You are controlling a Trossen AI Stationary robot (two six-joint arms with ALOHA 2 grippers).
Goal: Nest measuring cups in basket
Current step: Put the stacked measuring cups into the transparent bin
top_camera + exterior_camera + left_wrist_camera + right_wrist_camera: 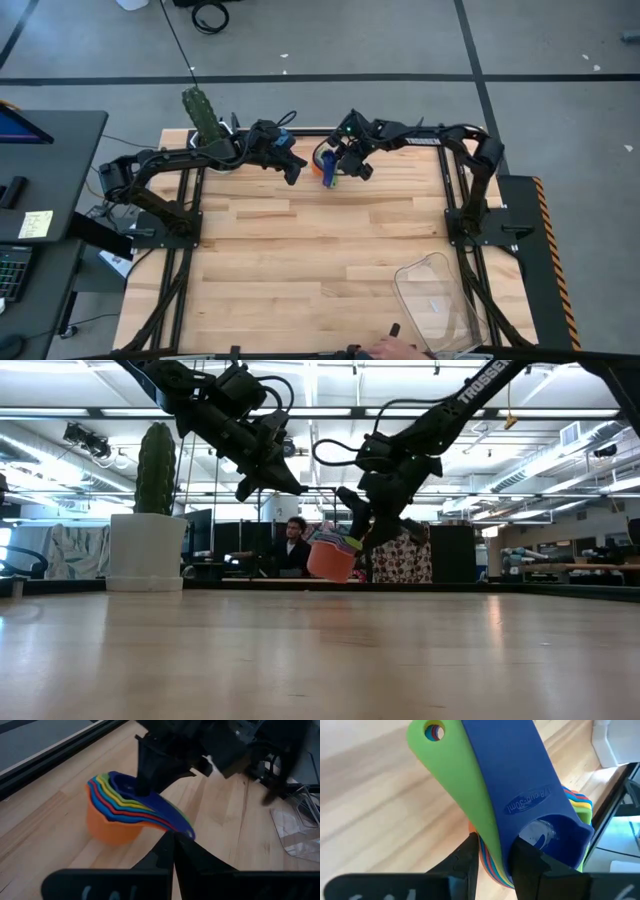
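You have the table with the basket at its near right corner, well apart from both jaws, and a person's hand just beside it at the near edge. At the far edge the cactus pot stands behind the left arm. The right gripper is clamped part-way on the measuring cups: the stack is already nested, orange outermost, dark blue innermost, and the jaws pinch the stacked walls at the rim w/ one finger inside the dark blue cup, as the right wrist view shows. In the low view the stack hangs tilted, and I judge its bottom is off the wood, but only a little. The left gripper hovers just beside the stack, jaws closed, holding nothing. So the step in hand is, I think, the carry: nesting is done, placing in the basket is not yet done. The next move asks you to lift higher, bring the stack across to the basket w/o shaking, then lower inside the walls before you open the jaws. Mind the loose inner cups; the pinch is on the cups' walls.
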